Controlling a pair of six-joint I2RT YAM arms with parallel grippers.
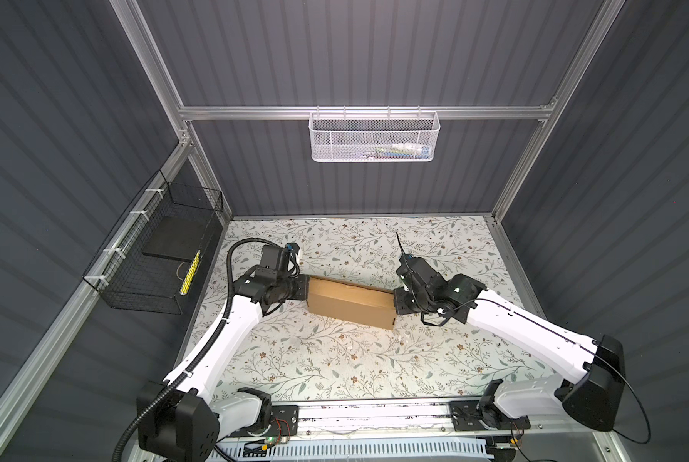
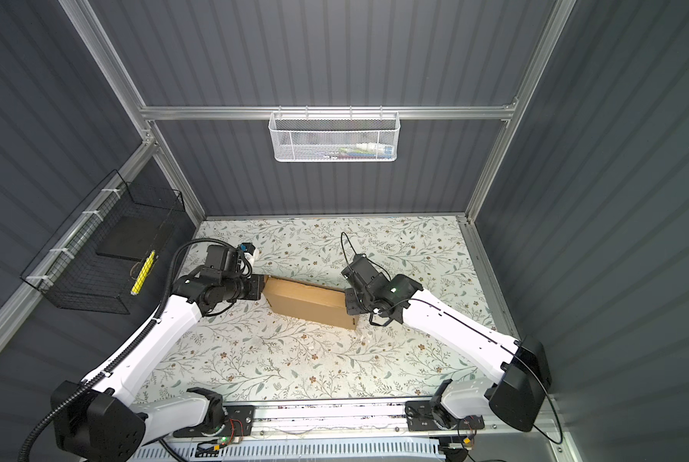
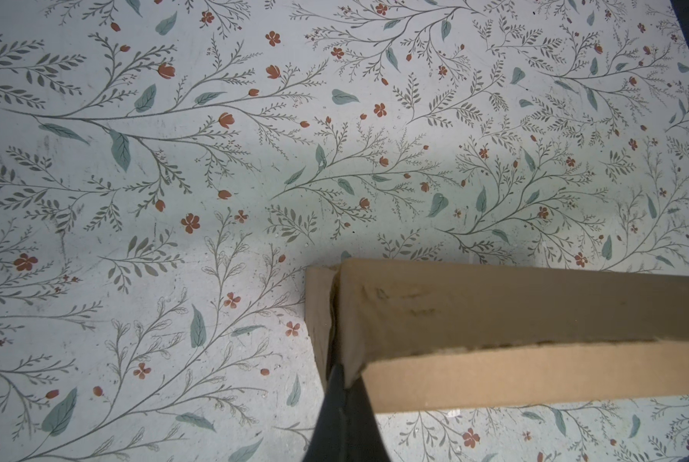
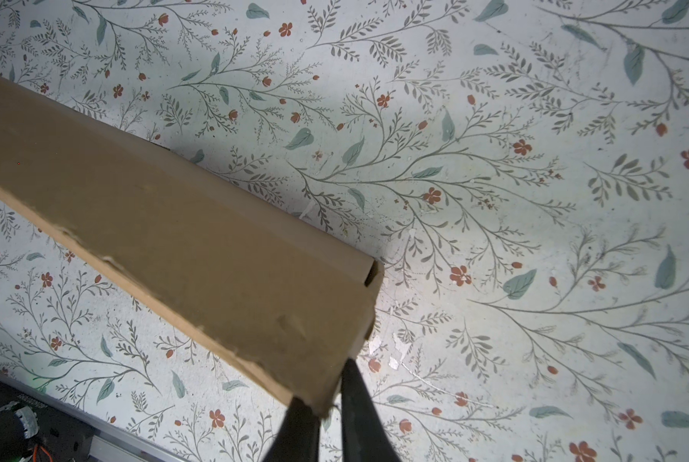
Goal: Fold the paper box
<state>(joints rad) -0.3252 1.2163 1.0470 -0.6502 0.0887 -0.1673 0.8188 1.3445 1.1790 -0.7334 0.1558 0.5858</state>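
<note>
Two worries, Ben. The plain brown corrugated cardboard paper box point(image 1: 350, 304) hangs between the arms as a long, shallow folded slab, over the middle of the floral-print bench point(image 1: 334, 368), and each grip is only a corner pinch. The left hand point(image 3: 344, 394) is clamped tight on one end wall. The right hand point(image 4: 328, 404) is closed on the corner of the opposite end. If they pull apart or twist against each other, I think a wall tears or slips free.

Agreed, Ana. That board is matt, fibrous and soft. Dents show near both pinches, and the cut edges are ragged. At the right end a small gap stands open at the corner, so I judge that a flap there could spring loose under the squeeze. Whether the lower edge touches the bench I cannot tell.

The bench looks smooth and scuffed, with white chips, so a dropped box would likely slide. The black wire basket point(image 1: 126, 288) on the left wall and the white mesh basket point(image 1: 374, 138) on the back rail are both well apart from it.
</note>
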